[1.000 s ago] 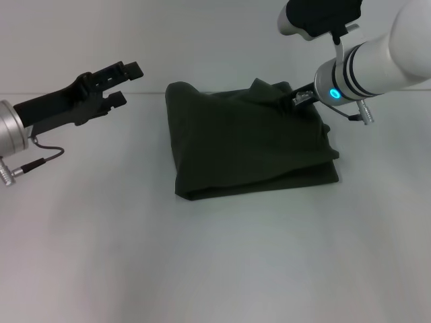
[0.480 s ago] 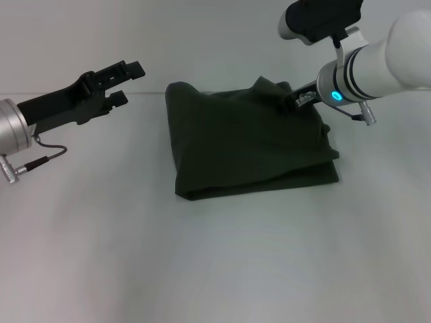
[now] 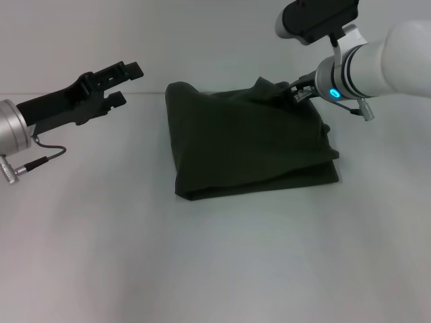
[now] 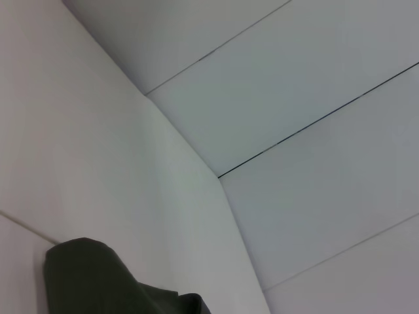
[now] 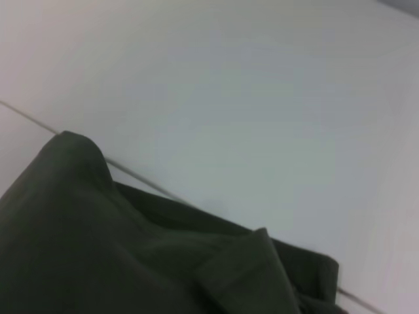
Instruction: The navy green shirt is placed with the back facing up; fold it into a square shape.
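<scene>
Right claw (image 3: 301,93), grip unreadable, noses the navy green shirt's (image 3: 249,145) far right corner; a snag could undo the square. Left claw (image 3: 124,83) hovers apart, well left.

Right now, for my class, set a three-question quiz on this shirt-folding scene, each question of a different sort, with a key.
1. True or false: the shirt lies spread out flat, sleeves open.
2. Which gripper is at the shirt's far corner? A. left gripper B. right gripper
3. Fill in: the left gripper hovers apart from the shirt with its fingers ____.

Key: 1 false, it is already folded into a compact block on the table. 2 B. 3 open.
</scene>
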`<state>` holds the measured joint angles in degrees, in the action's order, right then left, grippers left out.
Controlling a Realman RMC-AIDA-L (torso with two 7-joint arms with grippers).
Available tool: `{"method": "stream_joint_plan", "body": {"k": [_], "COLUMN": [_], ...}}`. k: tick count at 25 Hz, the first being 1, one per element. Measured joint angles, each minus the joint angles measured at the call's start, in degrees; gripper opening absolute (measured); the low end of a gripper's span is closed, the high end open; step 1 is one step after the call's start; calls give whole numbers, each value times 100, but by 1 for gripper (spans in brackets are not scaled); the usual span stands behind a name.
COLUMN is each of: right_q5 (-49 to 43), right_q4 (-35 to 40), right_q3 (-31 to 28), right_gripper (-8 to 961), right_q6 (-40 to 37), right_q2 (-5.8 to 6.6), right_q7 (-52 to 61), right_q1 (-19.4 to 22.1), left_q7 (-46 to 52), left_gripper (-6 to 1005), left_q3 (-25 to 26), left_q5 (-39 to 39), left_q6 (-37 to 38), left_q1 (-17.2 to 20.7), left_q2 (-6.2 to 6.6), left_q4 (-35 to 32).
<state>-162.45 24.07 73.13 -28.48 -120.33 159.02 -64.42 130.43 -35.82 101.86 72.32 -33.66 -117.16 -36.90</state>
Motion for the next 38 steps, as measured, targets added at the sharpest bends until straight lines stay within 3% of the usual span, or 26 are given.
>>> {"method": "stream_joint_plan", "body": {"k": [10,21,24,26,28,29,31,34,38], "right_q5": [-8,-395,-554,-556,-556,-538,-496,-214,65], "right_q4": [-59,-279,-402,-308,171,879,1224,2070,2457], "right_q3": [106,58,20,-207,-559,-995,-1177,-1436,-1610], "right_gripper": [676,678,678,678,679,679,679,679,680], "right_q6": [-211,315,493,451,165,-304,-498,-989,-1433], "right_q2": [-5,47,188,384,528,605,601,445,280], "right_q7": [11,209,501,694,805,817,769,356,116], "right_q1": [0,54,93,232,526,909,1080,1465,1629], "left_q7": [0,2,6,12,24,29,31,11,8], "left_gripper": [933,932,931,930,929,928,927,926,923], "left_q3": [30,22,28,33,37,37,40,39,8], "left_q5": [-1,-9,-11,-18,-22,-41,-77,-105,-85], "left_q6": [-32,-49,-25,-11,11,48,101,117,265], "left_q1": [-24,-77,-96,-101,-98,-85,-63,-57,-62], "left_q2": [0,-61,-62,-61,-58,-57,-51,-45,-3], "left_q4": [-1,-2,-2,-2,-16,-32,-44,-37,-37]}}
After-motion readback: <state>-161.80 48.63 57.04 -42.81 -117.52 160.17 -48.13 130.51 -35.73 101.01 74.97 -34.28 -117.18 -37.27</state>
